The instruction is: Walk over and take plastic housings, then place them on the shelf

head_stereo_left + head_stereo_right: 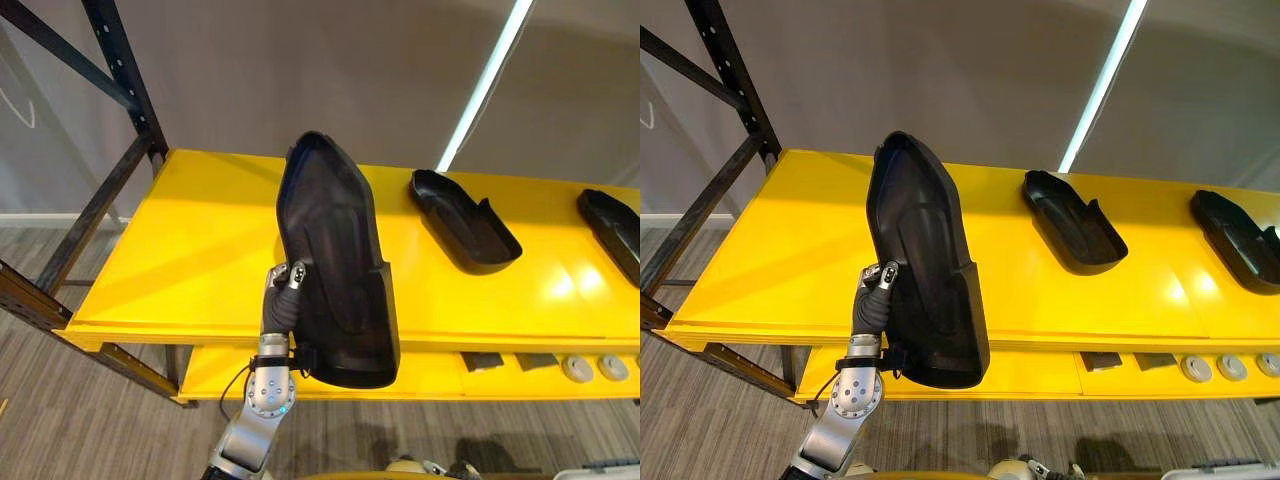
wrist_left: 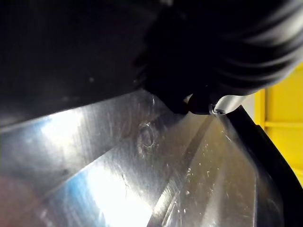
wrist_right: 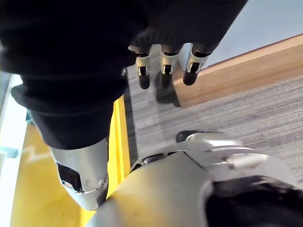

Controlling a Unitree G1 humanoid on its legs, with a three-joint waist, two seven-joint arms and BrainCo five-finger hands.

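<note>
Hovering over the yellow shelf (image 1: 190, 250), the left hand (image 1: 290, 280) clamps the big black plastic housing (image 1: 335, 250) by its edge. Placing step, I'd say: lower it flat beside another housing (image 1: 465, 220), then let go. Right hand (image 3: 163, 66) hangs loose, empty.

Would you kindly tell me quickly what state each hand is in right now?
Left hand: closed on the large black plastic housing.
Right hand: open, holding nothing.
</note>
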